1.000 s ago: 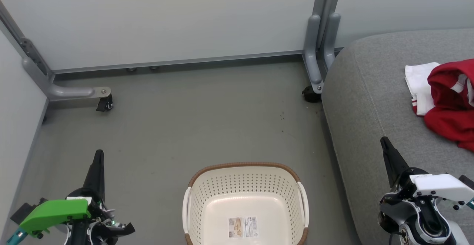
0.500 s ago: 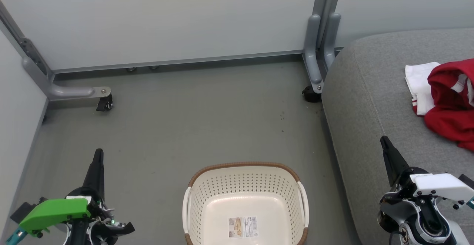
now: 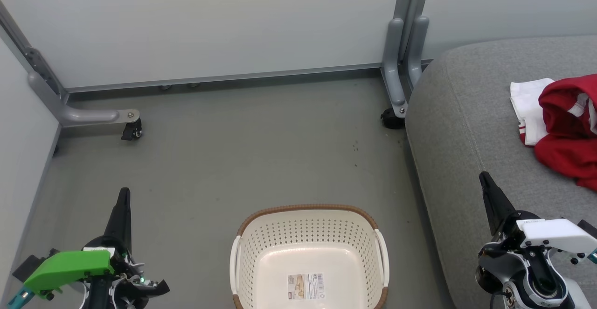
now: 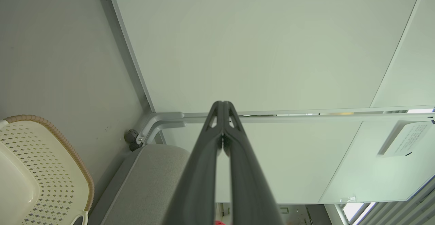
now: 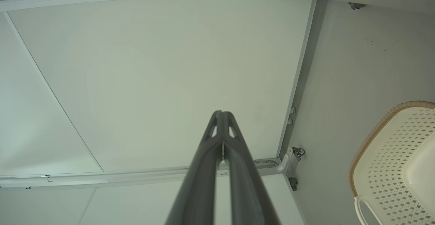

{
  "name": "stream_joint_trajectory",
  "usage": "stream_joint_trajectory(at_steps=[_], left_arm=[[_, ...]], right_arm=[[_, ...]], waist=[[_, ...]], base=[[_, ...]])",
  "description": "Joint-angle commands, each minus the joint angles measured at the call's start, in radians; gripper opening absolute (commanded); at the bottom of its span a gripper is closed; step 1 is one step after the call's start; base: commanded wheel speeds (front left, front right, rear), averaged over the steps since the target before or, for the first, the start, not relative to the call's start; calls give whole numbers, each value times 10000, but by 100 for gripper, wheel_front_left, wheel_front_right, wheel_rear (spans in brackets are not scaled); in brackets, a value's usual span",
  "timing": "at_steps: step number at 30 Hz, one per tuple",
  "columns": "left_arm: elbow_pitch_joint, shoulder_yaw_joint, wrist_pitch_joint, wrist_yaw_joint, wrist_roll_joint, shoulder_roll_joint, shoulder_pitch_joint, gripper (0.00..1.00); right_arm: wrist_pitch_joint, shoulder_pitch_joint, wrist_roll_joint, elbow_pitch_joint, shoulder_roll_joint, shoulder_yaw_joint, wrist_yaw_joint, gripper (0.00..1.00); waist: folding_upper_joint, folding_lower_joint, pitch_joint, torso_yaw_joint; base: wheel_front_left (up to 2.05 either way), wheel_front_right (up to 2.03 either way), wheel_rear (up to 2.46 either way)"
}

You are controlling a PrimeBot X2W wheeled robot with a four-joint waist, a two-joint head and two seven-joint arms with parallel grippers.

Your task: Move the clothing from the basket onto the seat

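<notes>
Red-and-white clothing [image 3: 566,131] sits heaped at the right edge of the frame, up on the grey seat [image 3: 466,127]. It runs off the picture, so how many garments are in that pile I can't say. A white piece with striped trim pokes out on the pile's left side. Down at bottom centre the laundry basket [image 3: 305,207] stands on the floor [image 3: 233,159], just beside the seat's front edge. What shows of its inside is bare but for the paper label [image 3: 305,286], though its near end is cut off by the frame, so that part goes unchecked. By my read, the job looks not yet started. Left claw [image 3: 124,192], lower left, has its fingers pressed together on nothing, and right claw [image 3: 483,177], lower right over the seat's edge, is likewise closed and empty. Both flank the basket, pointing up the frame and touching nothing, which fits arms with no load to carry. Behind them stands the pale partition panel [image 3: 210,24] on its castered feet.
</notes>
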Motion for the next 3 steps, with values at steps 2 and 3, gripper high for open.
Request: stream_joint_trajectory(at_steps=[2, 3], left_arm=[[8, 46, 4, -56, 2, 23, -118, 0], [8, 46, 5, -56, 3, 22, -118, 0]], right_arm=[[59, -65, -52, 21, 32, -42, 4, 0], [63, -66, -55, 21, 32, -44, 4, 0]], waist=[[0, 0, 0, 0], [0, 0, 0, 0]], base=[[0, 0, 0], [0, 0, 0]])
